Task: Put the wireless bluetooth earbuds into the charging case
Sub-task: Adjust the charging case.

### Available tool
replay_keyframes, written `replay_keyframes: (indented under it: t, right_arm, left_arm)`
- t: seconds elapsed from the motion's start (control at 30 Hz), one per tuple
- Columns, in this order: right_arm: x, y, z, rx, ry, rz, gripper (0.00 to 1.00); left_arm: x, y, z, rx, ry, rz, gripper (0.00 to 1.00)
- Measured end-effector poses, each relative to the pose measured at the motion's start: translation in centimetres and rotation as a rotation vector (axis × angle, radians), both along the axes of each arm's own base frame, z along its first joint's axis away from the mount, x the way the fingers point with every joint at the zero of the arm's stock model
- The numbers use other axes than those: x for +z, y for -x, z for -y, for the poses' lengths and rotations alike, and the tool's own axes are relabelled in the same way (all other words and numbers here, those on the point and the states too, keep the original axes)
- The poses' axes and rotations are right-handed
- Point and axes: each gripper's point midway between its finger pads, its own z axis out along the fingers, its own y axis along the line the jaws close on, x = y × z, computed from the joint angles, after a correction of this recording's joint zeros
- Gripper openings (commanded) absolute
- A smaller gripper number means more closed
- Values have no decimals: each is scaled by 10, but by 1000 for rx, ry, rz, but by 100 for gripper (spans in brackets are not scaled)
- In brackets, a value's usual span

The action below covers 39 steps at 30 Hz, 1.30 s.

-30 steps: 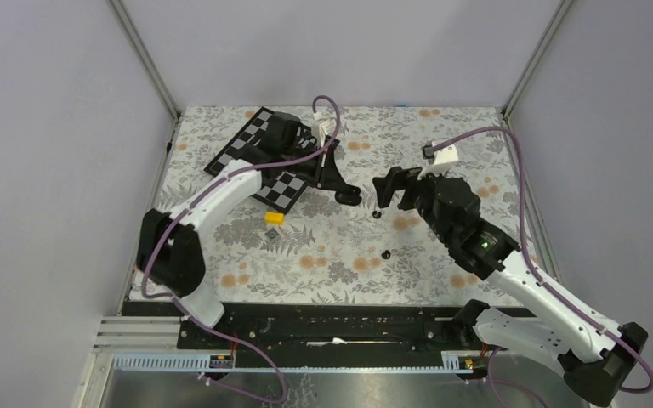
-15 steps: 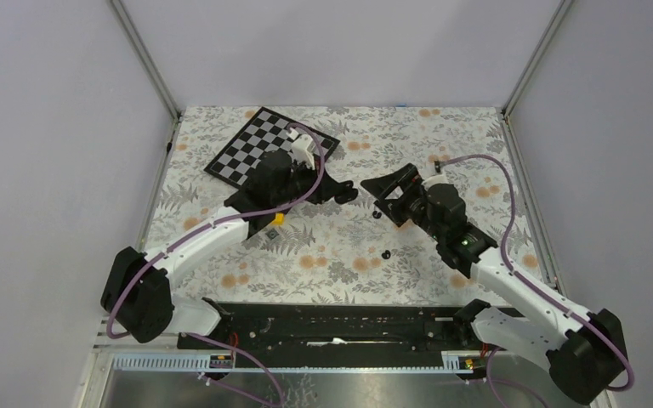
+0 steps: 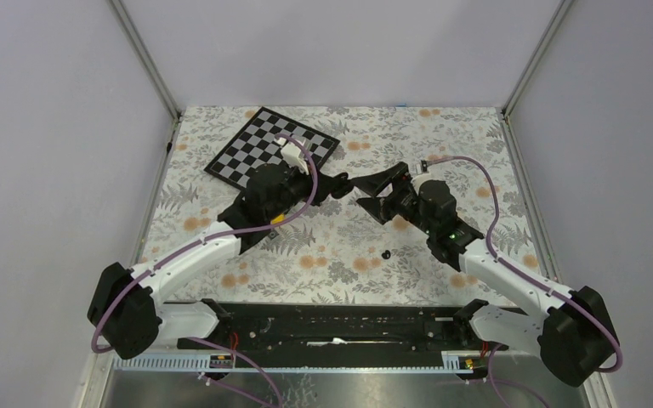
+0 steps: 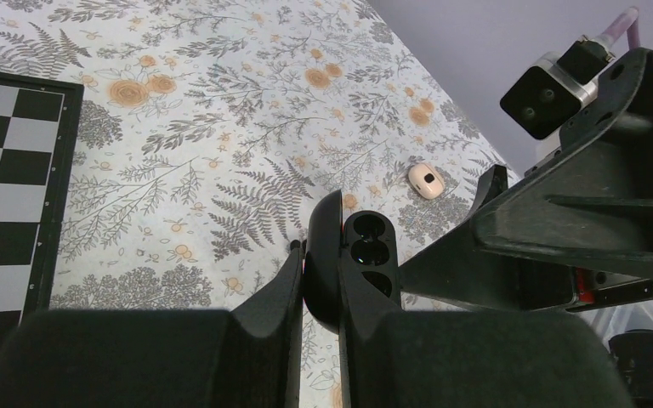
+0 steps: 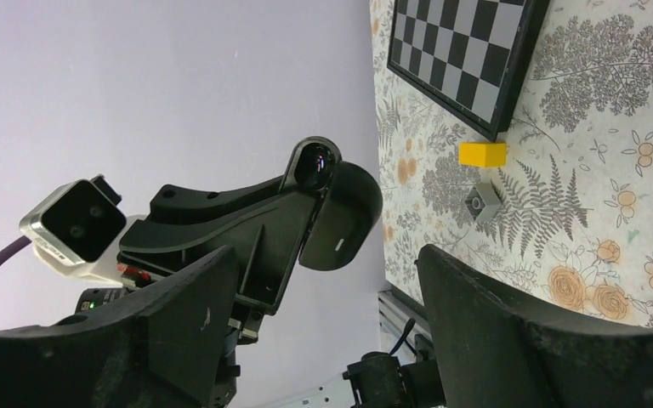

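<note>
While the black earbud [image 3: 385,253] lies loose on the flowered counter [image 3: 476,144], about midway between the left and right edges and nearer the near edge than the far one, a pale beige-pink rounded object also rests on the counter. The left wrist camera shows it just beyond the charging case [image 4: 359,253], close to the tip of one of the right arm's fingers [image 4: 553,229]. From overhead it cannot be picked out among the orange flowers. The case is black, its lid swung open, with three round openings facing outward. They look dark, and whether anything sits in them cannot be told. The left jaws are closed on the case, pinching it at their tips and holding it off the counter near the centre. The right jaws are spread wide with nothing between them and face the case from the right side, just beside it. Whether they touch it cannot be told. Further out, a small yellow block [image 5: 482,154] sits beside the near edge of a chessboard [image 3: 272,144], with a small grey piece [image 5: 481,204] just next to the block. The chessboard lies flat toward the far left corner of the counter.
</note>
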Motion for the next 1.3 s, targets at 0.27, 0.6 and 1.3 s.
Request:
replay_keyframes:
  t: [0.27,0.6,1.3]
  right_arm:
    - [1,-2,-4,9,-29,-14,79]
    - [-14,-9,-17,43,-55,-60,62]
    - [-10,-9,-28,88,-114,-74,33]
  left_arm:
    - [-1,2,0,-5,-10,12,0]
    - [3,5,0,-15,-21,43,0]
    - [8,9,1,-27,-53,99,3]
